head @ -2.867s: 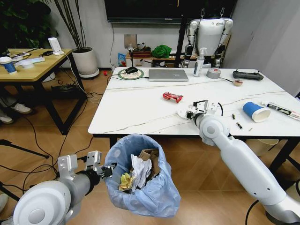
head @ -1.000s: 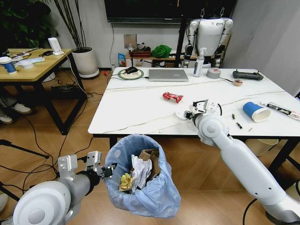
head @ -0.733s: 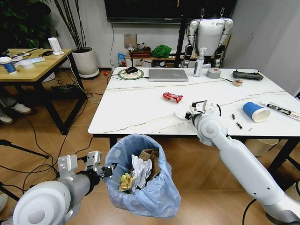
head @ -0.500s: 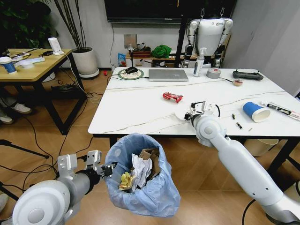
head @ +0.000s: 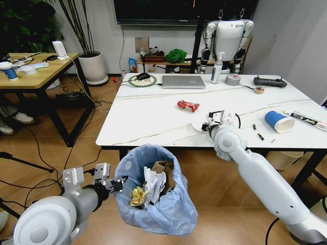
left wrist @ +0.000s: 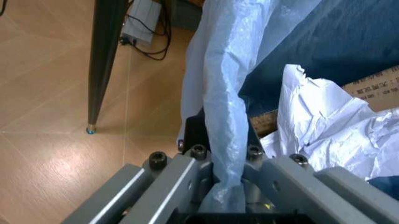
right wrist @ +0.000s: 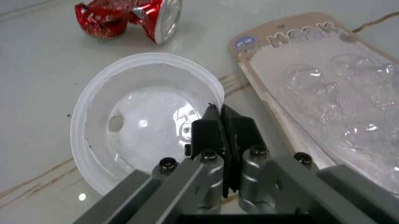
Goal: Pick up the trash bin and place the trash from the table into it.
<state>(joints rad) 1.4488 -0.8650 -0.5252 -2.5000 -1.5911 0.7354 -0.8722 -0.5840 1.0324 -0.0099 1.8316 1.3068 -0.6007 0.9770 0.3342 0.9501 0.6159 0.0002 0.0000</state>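
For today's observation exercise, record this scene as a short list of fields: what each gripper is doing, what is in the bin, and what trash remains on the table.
left gripper: shut on the bin's bag rim
bin: beside the table, holding cardboard and white paper
right gripper: shut on the clear plastic lid's rim
remaining trash: crushed red can, blue cup

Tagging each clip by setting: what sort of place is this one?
Probably an office or robotics lab. A humanoid robot hangs on a stand behind the marble-look table, which holds a silver laptop; a wooden desk stands to the side, cables trail over the floor, and a large potted plant sits by the wall.
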